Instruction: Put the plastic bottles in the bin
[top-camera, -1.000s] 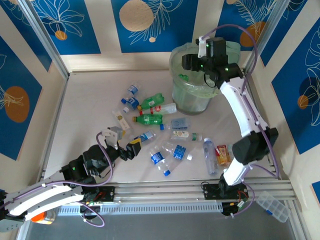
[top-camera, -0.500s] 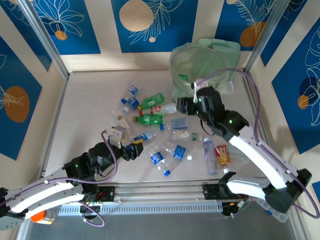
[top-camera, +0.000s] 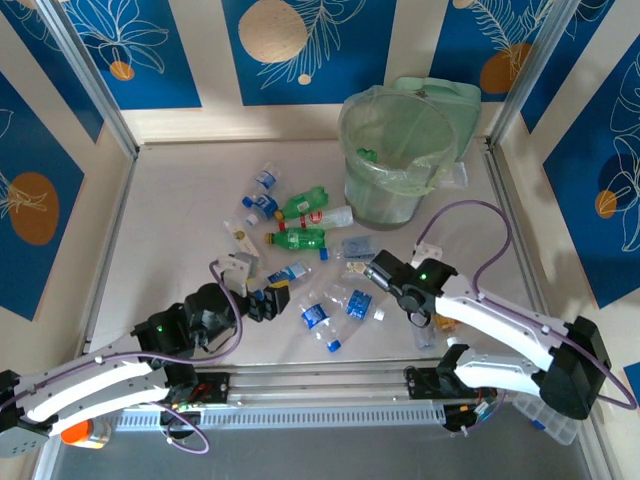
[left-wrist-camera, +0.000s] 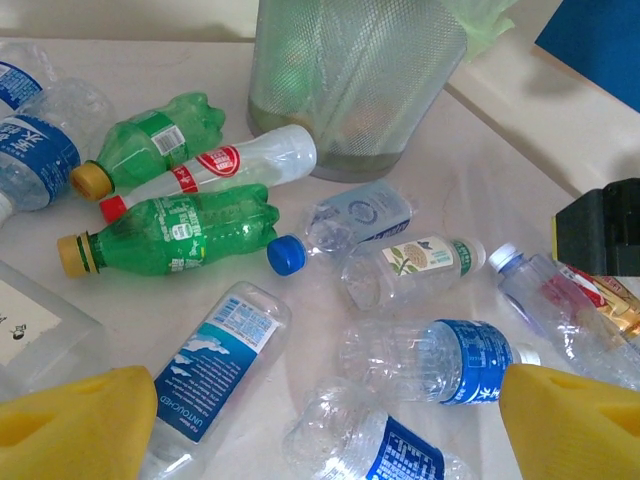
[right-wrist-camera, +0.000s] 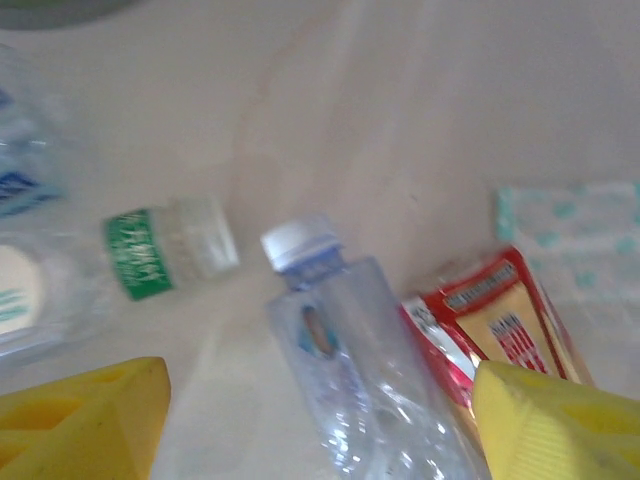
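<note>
Lying flat, blue-labelled bottle (left-wrist-camera: 215, 372), lettering "UNTOUCHED"

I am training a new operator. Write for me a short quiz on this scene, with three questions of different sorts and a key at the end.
1. True or false: the right gripper is shut on a bottle.
2. Where on the table does the bin stand, seen from the top camera? A. near left corner. B. far side, right of centre. C. between the two arm bases.
3. Fill in: the green bottle nearest the left wrist camera has a ___ cap.

Key: 1. False; its jaws stand open over a clear bottle. 2. B. 3. Yellow.
</note>
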